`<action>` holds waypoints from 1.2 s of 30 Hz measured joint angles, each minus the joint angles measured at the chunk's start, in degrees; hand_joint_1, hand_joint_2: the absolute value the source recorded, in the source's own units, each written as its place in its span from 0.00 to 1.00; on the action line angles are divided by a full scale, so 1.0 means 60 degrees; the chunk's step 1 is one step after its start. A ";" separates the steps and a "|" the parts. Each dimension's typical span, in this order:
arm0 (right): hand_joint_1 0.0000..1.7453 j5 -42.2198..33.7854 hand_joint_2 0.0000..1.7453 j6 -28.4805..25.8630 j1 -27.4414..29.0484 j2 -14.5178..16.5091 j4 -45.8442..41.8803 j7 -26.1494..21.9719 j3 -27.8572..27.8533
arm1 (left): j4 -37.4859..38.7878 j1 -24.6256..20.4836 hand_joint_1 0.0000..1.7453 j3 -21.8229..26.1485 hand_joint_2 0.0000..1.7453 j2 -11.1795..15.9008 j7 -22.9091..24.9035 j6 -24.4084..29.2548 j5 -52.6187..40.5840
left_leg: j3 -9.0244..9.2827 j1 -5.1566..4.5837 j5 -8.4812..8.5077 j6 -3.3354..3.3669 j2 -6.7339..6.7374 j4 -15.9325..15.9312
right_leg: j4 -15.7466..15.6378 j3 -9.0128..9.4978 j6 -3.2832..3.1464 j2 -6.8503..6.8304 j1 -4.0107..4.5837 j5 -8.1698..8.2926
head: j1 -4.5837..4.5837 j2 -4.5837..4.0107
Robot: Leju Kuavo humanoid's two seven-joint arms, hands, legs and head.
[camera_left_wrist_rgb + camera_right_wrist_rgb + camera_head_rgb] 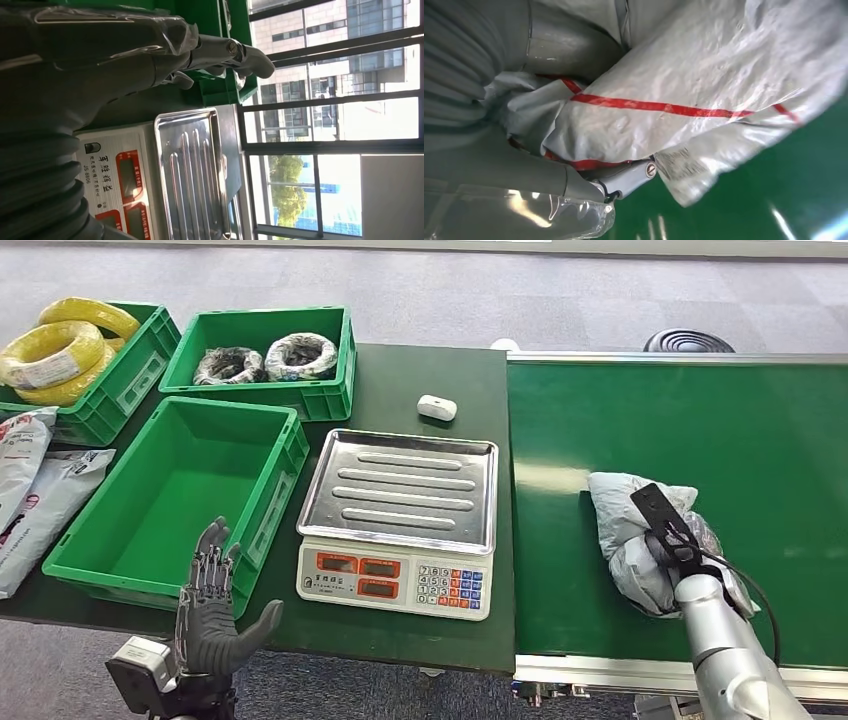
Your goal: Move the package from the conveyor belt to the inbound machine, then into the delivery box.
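The green belt (760, 420) carries a grey bag (625, 530). An empty green box (120, 540) sits left of the scale (400, 520). The right hand (672, 540) holds the bag. The left hand (210, 605) is wide open, holding nothing.

Package (640, 540) on conveyor belt (760, 440), right of scale (400, 515).

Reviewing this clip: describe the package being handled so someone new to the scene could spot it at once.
Find the green conveyor belt on the right, beside the table with the scale. The package lies near the belt's front edge, with the right robot hand on it. It is a crumpled grey plastic mailer with red stripes, the one item on the belt; similar bags lie far left.
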 joint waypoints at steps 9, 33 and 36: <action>1.00 -0.3244 1.00 -0.1563 0.0270 0.1417 -0.3681 -0.2073 0.0892 | 0.0004 -0.0218 0.00 -0.0050 1.00 0.0035 -0.0466 0.0249 -0.0035 | -0.0017 0.0005 0.0004 -0.0002 0.0000 -0.0002 | 0.0002 -0.0027 -0.0003 -0.0001 0.0005 -0.0004 | -0.0001 0.0000; 0.00 -0.2075 1.00 0.2036 -0.1353 0.3097 -0.2477 -0.1422 0.5015 | 0.0113 -0.2028 0.00 0.0696 1.00 0.0196 -0.0163 -0.0078 -0.0349 | -0.0032 0.0003 0.0017 0.0002 -0.0008 0.0000 | 0.0005 -0.0036 -0.0003 -0.0015 0.0004 0.0000 | 0.0000 0.0000; 0.00 -0.2095 1.00 0.1777 -0.1360 0.3084 -0.2292 -0.1442 0.4964 | 0.0096 -0.2023 0.00 0.0778 1.00 0.0193 -0.0154 -0.0080 -0.0600 | -0.0031 0.0002 0.0017 0.0002 -0.0008 0.0001 | 0.0004 -0.0039 -0.0003 -0.0015 0.0002 0.0000 | 0.0001 0.0000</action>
